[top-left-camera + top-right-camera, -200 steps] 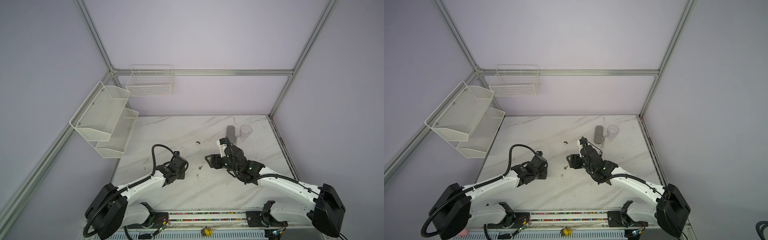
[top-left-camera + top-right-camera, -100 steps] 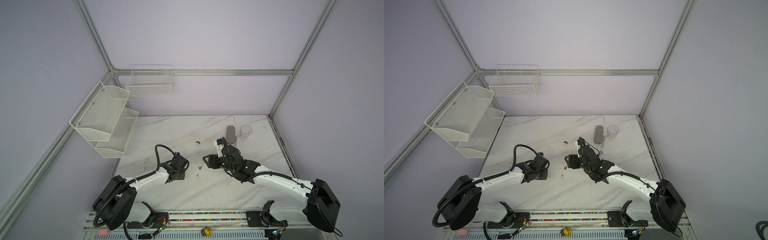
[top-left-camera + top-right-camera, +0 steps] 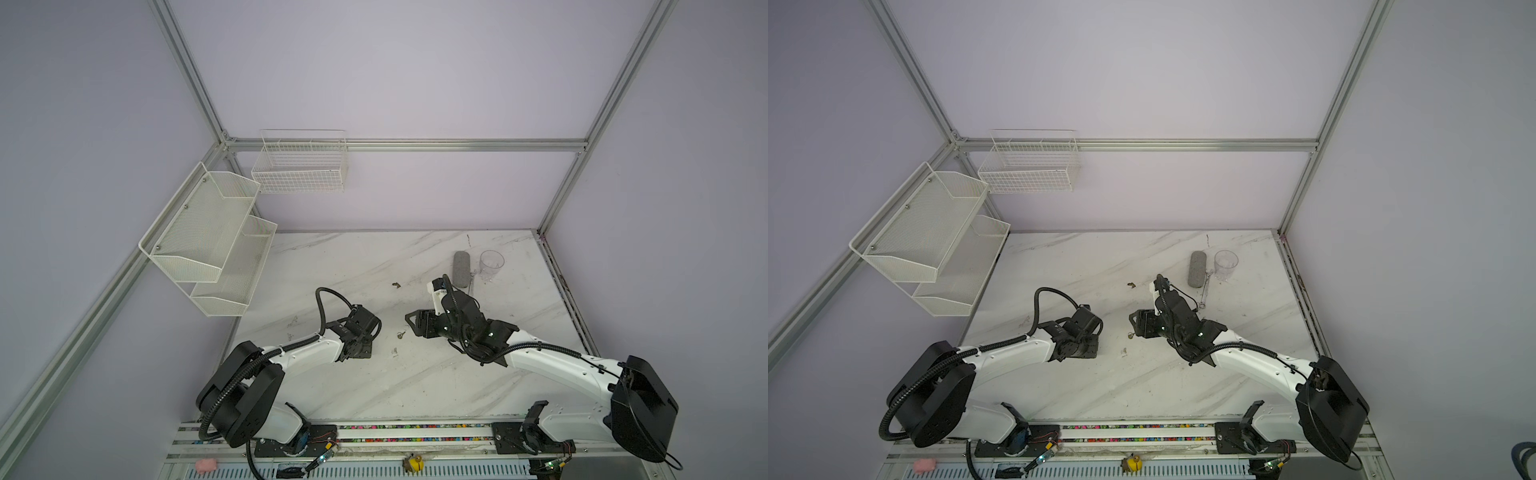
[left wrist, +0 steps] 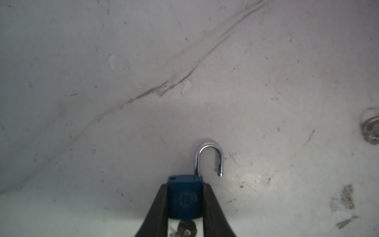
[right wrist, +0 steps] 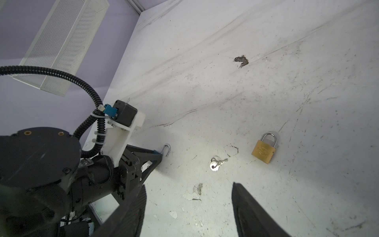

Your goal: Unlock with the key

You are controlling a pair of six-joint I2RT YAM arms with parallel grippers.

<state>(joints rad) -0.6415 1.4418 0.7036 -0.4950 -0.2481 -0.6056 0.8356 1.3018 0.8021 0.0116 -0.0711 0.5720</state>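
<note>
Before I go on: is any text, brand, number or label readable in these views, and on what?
No text can be read in any view.
Round embossed emblem on the blue padlock: too blurred to read.
Embossed mark on the brass padlock: too small to read.
The loose key: no legible marking.

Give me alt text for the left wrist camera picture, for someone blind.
A blue padlock, its silver shackle swung open and a key in its base, is clamped between the left end effector's black fingers. Behind it is a scuffed white marble table, with a second silver key at the frame's edge.
</note>
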